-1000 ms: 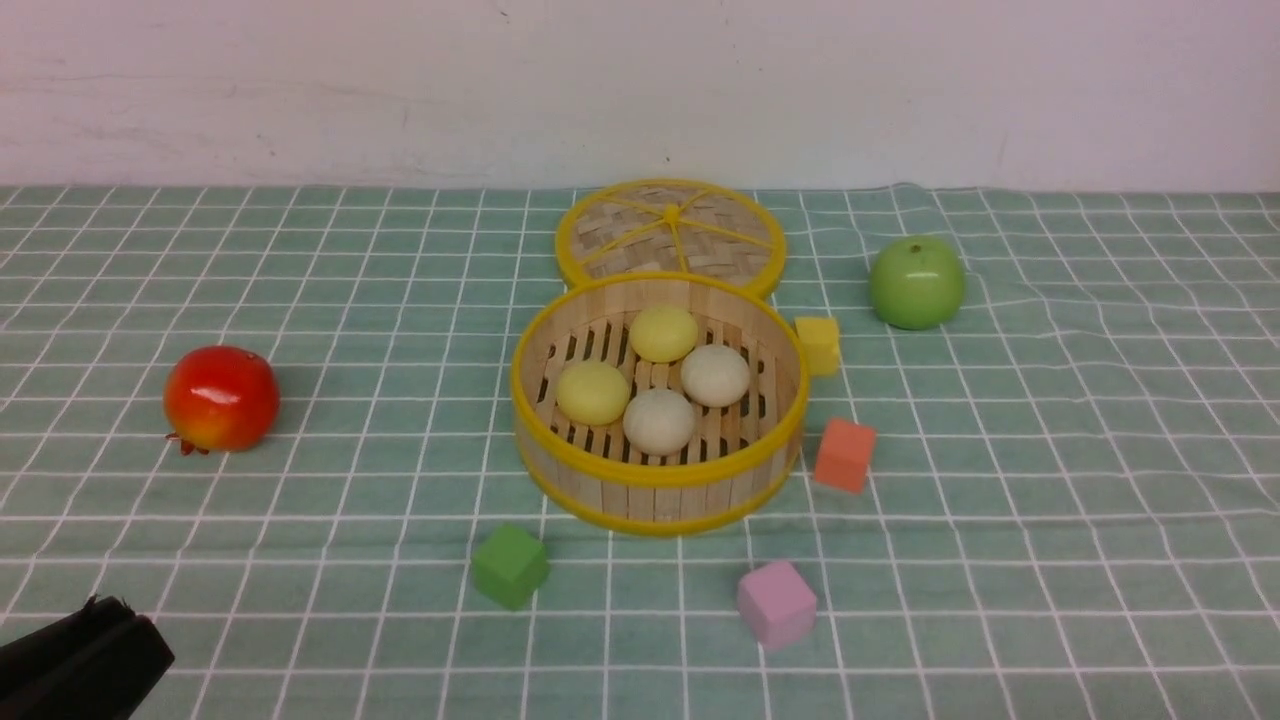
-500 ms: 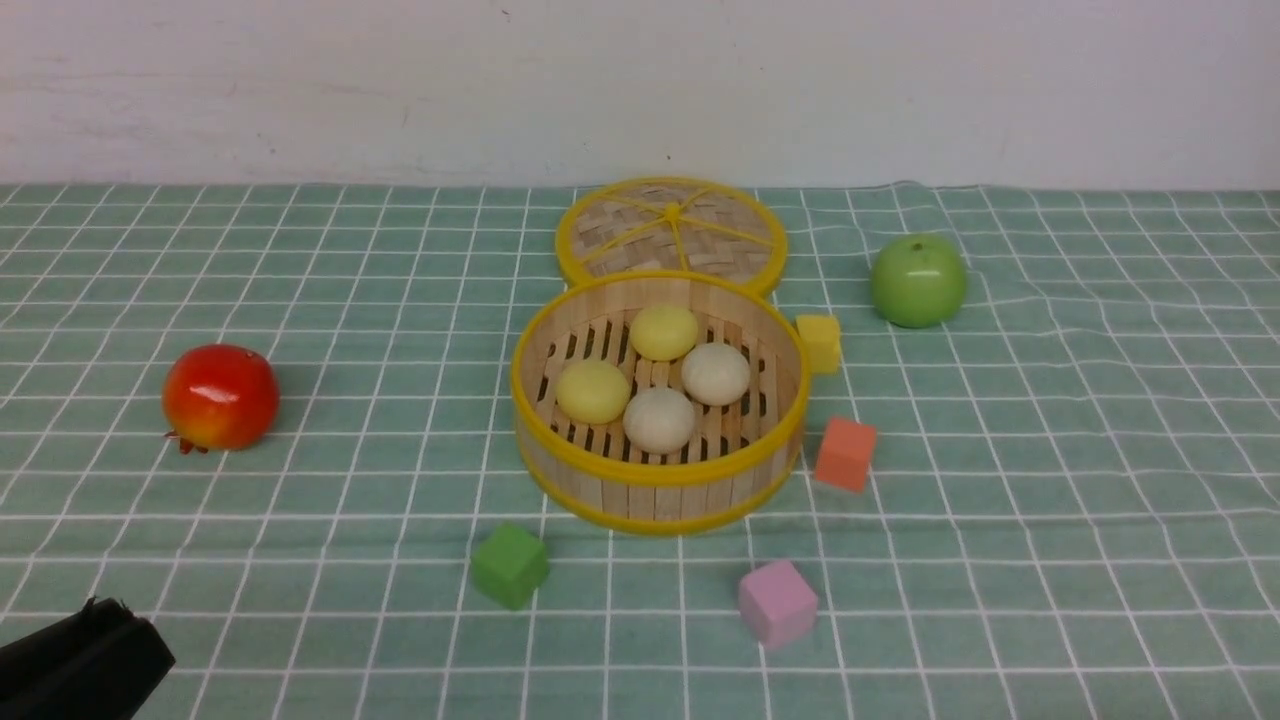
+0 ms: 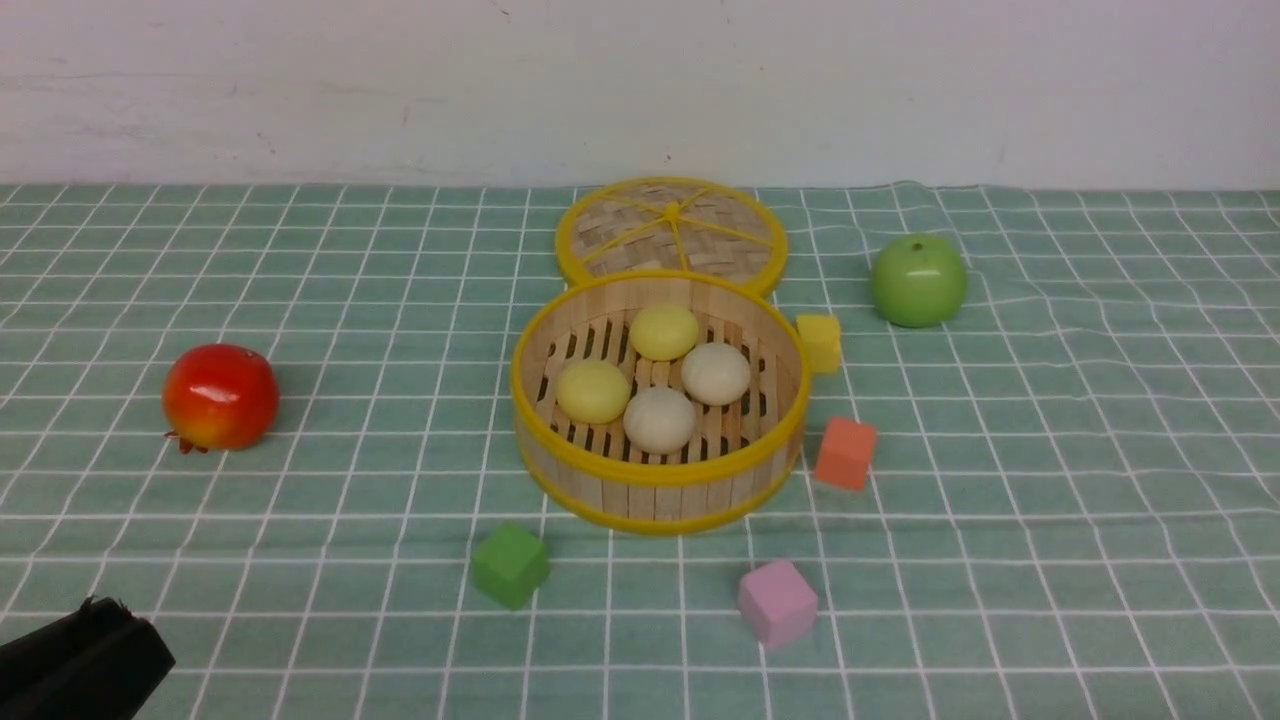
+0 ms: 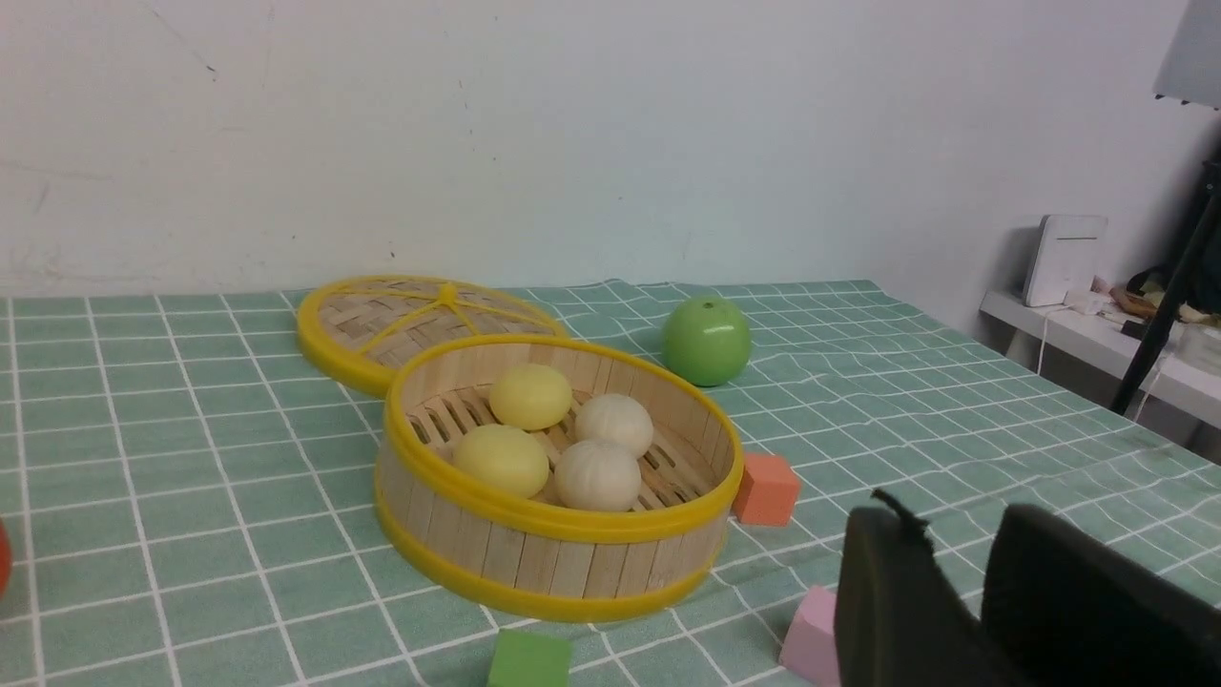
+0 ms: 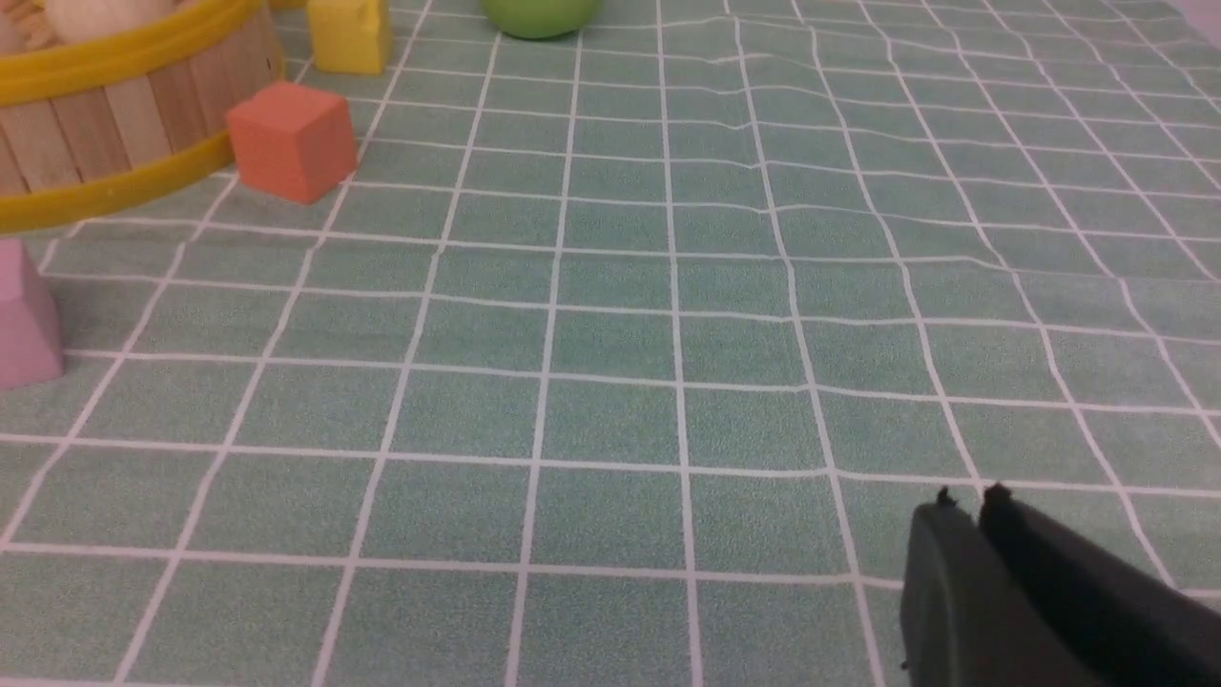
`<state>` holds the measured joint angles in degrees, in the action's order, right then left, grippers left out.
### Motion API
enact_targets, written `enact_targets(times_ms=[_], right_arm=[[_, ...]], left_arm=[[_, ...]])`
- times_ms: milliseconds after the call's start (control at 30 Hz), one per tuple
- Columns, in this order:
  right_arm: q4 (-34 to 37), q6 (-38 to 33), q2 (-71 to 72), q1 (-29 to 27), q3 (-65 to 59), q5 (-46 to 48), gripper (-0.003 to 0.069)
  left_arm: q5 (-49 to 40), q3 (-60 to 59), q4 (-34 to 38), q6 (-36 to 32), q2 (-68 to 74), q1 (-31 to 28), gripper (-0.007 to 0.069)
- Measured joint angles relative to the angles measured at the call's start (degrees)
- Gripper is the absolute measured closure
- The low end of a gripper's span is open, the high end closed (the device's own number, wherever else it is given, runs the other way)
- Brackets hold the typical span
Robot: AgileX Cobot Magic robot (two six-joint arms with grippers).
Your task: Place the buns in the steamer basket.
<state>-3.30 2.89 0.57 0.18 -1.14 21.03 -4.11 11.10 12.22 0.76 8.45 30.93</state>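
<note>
Apparently finished: buns (image 3: 661, 420) are gathered in the steamer basket (image 3: 655, 471), centre frame; only rest is required, left gripper (image 4: 954, 515) part-open, right gripper (image 5: 968, 494) closed, both empty.

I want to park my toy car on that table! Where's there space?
There's bare cloth between the red fruit and the steamer basket, and beyond the orange cube toward the right. It's crowded where the lid and yellow cube hug the basket.

The tabletop (image 3: 380, 560) is green with a white grid. Two buns (image 3: 593, 392) are pale yellow, two beige-white; the steamer basket (image 3: 660, 498) is tan with yellow rims. Cubes are green (image 3: 511, 566), pink (image 3: 778, 603), orange (image 3: 846, 454) and yellow (image 3: 819, 344).
</note>
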Motion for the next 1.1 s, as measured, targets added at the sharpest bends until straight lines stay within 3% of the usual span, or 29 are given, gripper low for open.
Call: enact_targets(times_ms=[167,300,367,567,767,900,1100], right_arm=[[0.0,0.0,0.0,0.0,0.0,0.0,0.0610],[0.0,0.0,0.0,0.0,0.0,0.0,0.0605],[0.0,0.0,0.0,0.0,0.0,0.0,0.0601],[0.0,0.0,0.0,0.0,0.0,0.0,0.0594],[0.0,0.0,0.1,0.0,0.0,0.0,0.0587],[0.0,0.0,0.1,0.0,0.0,0.0,0.0582],[0.0,0.0,0.1,0.0,0.0,0.0,0.0573]], left_arm=[[4.1,-0.9,-1.1,-0.4,0.0,-0.6,0.0487],[4.9,-2.0,-2.4,-0.8,-0.2,-5.3,0.0564],[3.3,-3.3,-3.0,-0.8,-1.3,-12.3,0.0638],[-3.1,-11.7,-3.3,2.1,-8.5,-25.5,0.0638],[-17.1,-12.9,-3.7,7.7,-9.0,-27.8,0.0638],[-18.0,-12.9,-3.6,12.0,-9.0,-27.8,0.0638],[-17.9,-12.9,-3.6,13.3,-9.0,-27.8,0.0638]])
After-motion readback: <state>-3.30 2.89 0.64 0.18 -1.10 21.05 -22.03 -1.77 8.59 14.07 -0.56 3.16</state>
